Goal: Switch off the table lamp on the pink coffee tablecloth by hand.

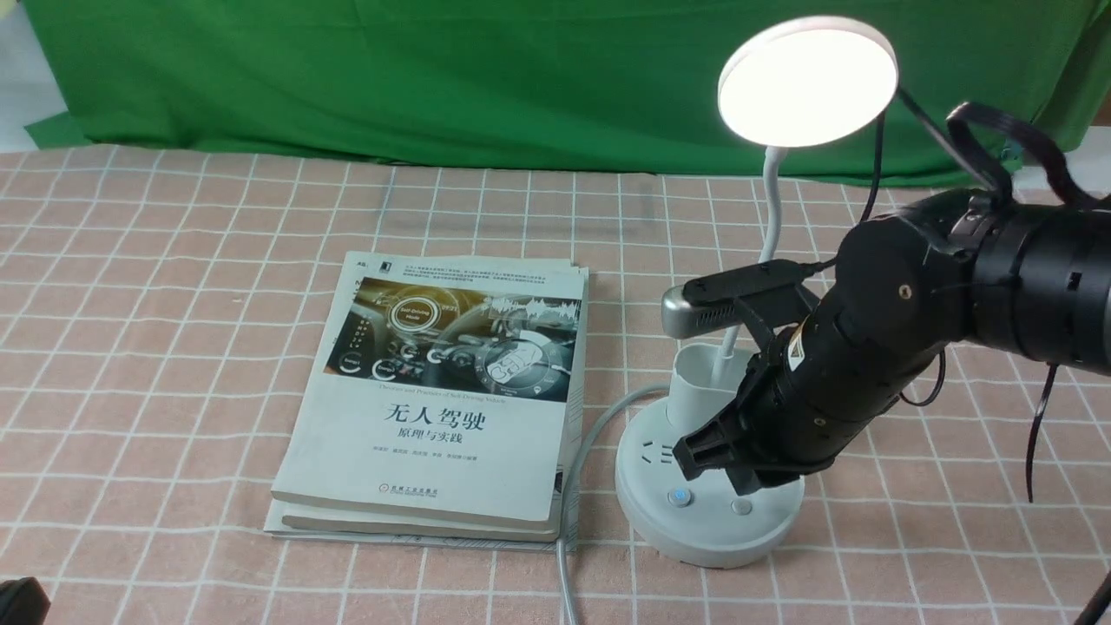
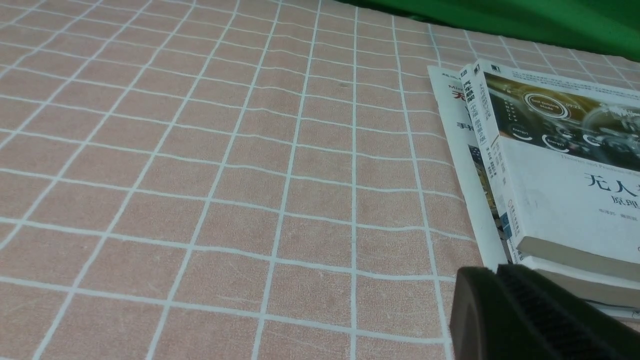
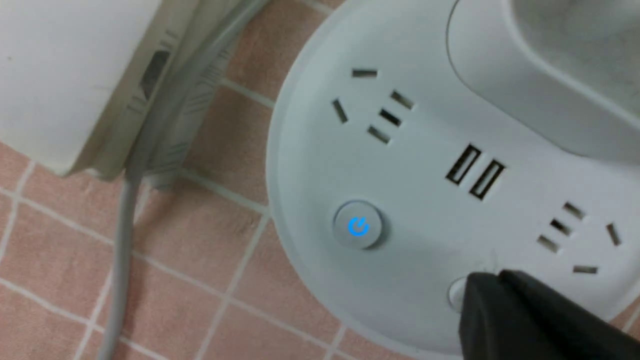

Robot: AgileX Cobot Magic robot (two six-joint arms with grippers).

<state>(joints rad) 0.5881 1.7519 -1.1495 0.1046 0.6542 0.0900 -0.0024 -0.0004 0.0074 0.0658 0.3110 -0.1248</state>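
Note:
The white table lamp stands on the pink coffee tablecloth, and its round head is glowing brightly. On its round base a button shows a blue power sign. My right gripper reaches down over the base, jaws shut with nothing between them. Its tips lie over the second, plain button and hide most of it. Whether they press it I cannot tell. My left gripper is shut and empty, over the cloth beside the books.
Three stacked books lie left of the lamp, with the lamp's grey cord running along their right edge to the front. The base has sockets and USB slots. The white cup holder rises behind my right gripper. A green backdrop hangs behind.

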